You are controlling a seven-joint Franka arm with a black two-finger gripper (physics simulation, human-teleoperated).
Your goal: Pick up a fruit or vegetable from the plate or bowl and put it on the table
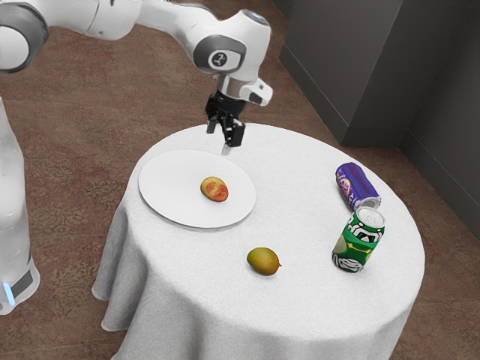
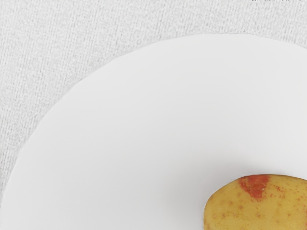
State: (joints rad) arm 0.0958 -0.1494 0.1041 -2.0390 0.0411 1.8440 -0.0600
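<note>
So the potato [image 1: 214, 189] (pretty sure it's a potato, yellow with red patches) is lying on the plate [image 1: 157, 202], a bit toward the exterior view's right of the middle. I'd guess it's firm with a bit of weight, so no worries about squashing it. The skin's probably not that slippery, but it's rounded, so a high or off-centre pinch could send it rolling. I'd go for the narrower way across, right around the middle, fairly low, without scraping the plate.

As for the arm [image 1: 169, 16], it comes in from the exterior view's far left, bends over at the wrist [image 1: 235, 49] and points down, maybe slightly tilted. The claw [image 1: 223, 135] is open with nothing in it, held up above the worktop [image 1: 300, 157]. In the wrist view the potato's off-centre, cut off by the edge, so imo it needs lining up before dropping down.
</note>
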